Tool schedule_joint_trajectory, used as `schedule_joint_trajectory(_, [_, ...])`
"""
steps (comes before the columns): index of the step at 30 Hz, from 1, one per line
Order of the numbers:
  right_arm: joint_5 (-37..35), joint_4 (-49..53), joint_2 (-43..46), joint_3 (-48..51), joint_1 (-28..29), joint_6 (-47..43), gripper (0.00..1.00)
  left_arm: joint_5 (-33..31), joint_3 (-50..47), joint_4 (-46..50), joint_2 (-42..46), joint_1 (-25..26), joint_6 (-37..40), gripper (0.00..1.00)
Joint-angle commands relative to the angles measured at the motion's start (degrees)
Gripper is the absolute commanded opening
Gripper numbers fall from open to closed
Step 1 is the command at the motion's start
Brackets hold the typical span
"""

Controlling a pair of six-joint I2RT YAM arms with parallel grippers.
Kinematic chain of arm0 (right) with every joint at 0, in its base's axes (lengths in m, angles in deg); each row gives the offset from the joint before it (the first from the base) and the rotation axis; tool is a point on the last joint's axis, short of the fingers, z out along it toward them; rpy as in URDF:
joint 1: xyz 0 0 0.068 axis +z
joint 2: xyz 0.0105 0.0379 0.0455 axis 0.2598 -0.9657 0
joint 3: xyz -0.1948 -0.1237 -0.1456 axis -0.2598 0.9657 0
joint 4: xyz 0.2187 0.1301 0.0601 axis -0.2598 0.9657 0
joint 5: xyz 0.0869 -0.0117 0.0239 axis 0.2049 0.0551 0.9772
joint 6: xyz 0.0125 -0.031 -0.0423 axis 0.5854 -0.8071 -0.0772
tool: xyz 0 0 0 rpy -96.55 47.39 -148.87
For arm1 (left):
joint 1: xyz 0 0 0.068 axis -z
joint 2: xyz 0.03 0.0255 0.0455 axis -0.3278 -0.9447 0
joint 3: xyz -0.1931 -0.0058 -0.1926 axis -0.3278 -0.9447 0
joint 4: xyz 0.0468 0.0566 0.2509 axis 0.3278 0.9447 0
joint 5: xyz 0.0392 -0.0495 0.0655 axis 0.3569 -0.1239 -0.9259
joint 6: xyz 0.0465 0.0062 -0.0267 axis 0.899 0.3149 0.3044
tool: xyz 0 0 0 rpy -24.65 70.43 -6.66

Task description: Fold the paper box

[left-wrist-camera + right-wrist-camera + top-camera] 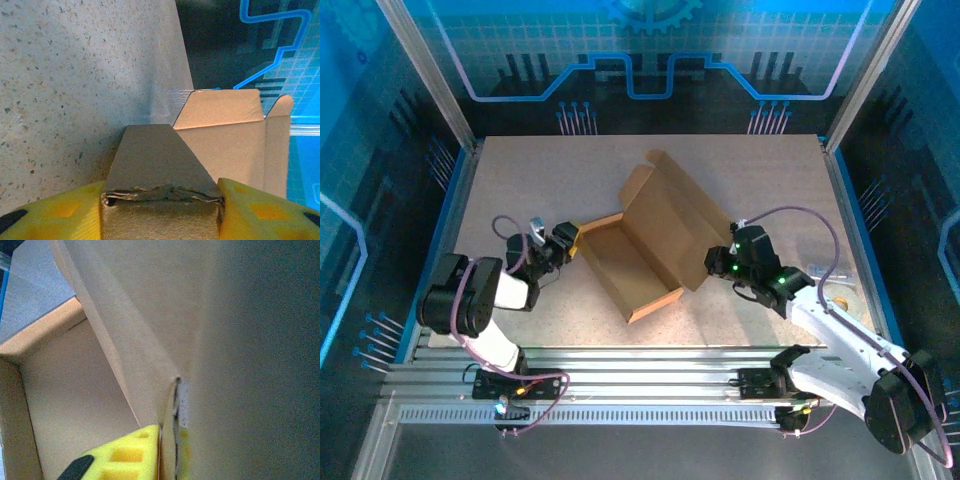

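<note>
The paper box (632, 262) lies mid-table as a brown cardboard tray with its lid panel standing up behind and to the right. My left gripper (564, 243) is at the box's left side wall. In the left wrist view the gripper (162, 202) has its yellow fingers (75, 212) pressed against both ends of that doubled-over wall (150, 155). My right gripper (720, 263) is at the lid's right edge. In the right wrist view the gripper (172, 452) is part open around a thin cardboard flap (150, 315), with a yellow finger (127, 455) on each side.
The speckled table (520, 180) has bare room to the left, behind and in front of the box. Aluminium rails (640, 360) run along the near edge, and blue-lit enclosure walls (880, 230) border the table sides.
</note>
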Motion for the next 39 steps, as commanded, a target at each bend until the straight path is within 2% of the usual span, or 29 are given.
schedule_joint_trajectory(1, [-4.6,2.0,-1.3,-3.9,1.5,-2.1,0.13,0.7,-2.4,-8.0,-3.8,1.6,0.8,0.57])
schedule_joint_trajectory(6, [-6.1,2.3,-3.2,-6.8,1.6,-7.2,0.11,1.9,-2.4,-9.6,-5.5,1.5,2.1,0.73])
schedule_joint_trajectory(10, [-4.0,1.1,-4.4,-8.0,1.5,-11.5,0.10,2.1,-2.0,-5.3,-3.4,1.4,4.9,0.90])
schedule_joint_trajectory(13, [-2.3,0.8,-5.3,-8.9,1.0,-14.8,0.10,2.5,-1.8,-2.1,-1.0,0.9,6.6,0.99])
schedule_joint_trajectory(18, [1.1,1.2,-6.0,-9.9,-1.8,-18.3,0.10,3.0,-1.7,8.4,6.1,-1.7,11.4,0.99])
schedule_joint_trajectory(24, [6.1,1.3,-6.0,-11.0,-5.8,-21.1,0.10,3.3,1.3,28.0,16.6,-4.9,20.0,0.99])
schedule_joint_trajectory(30, [14.8,0.1,-7.6,-11.5,-8.4,-25.5,0.10,9.7,10.0,45.8,21.5,-5.0,33.3,0.99])
schedule_joint_trajectory(34, [20.0,-1.8,-8.8,-11.9,-10.3,-28.7,0.10,11.1,16.9,57.2,23.0,-5.0,42.9,0.95])
schedule_joint_trajectory(39, [25.9,-2.0,-12.1,-14.0,-12.1,-32.6,0.10,12.3,22.9,58.7,21.7,-5.1,45.9,0.92])
